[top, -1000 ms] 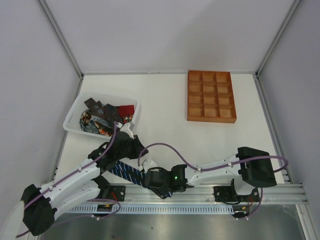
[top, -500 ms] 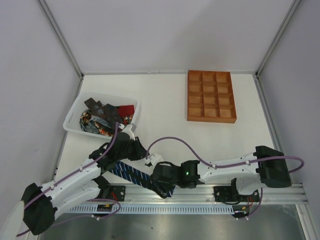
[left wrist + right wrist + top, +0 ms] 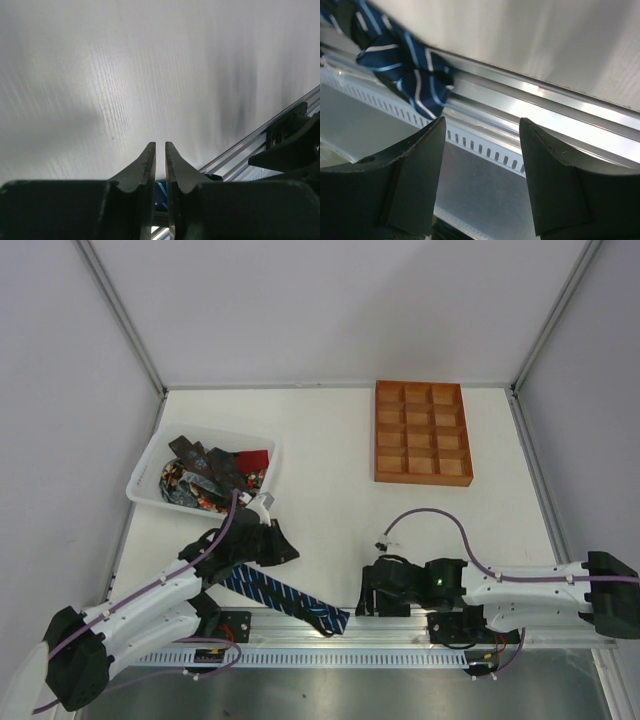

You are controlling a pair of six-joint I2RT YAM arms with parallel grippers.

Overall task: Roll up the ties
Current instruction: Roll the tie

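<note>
**White table, one striped tie at its near edge**

White table [image 3: 330,440], grey walls around it. The navy necktie with light-blue diagonal stripes [image 3: 285,595] lies slantwise along the near edge, left of the middle, its tip over the aluminium rail [image 3: 530,107].

My left gripper [image 3: 275,546] sits over the tie's upper end. Its fingers [image 3: 146,162] nearly meet, with a thin slit between and a scrap of blue low in it. I cannot tell whether they pinch cloth.

My right gripper [image 3: 364,597] hangs by the near edge, apart from the tie's tip, its fingers [image 3: 547,165] spread wide on nothing.

Dark brown, red and patterned ties [image 3: 210,475] fill the white plastic basket [image 3: 148,465] at the left edge. The orange-brown compartment tray [image 3: 423,481] sits toward the far right corner.
</note>
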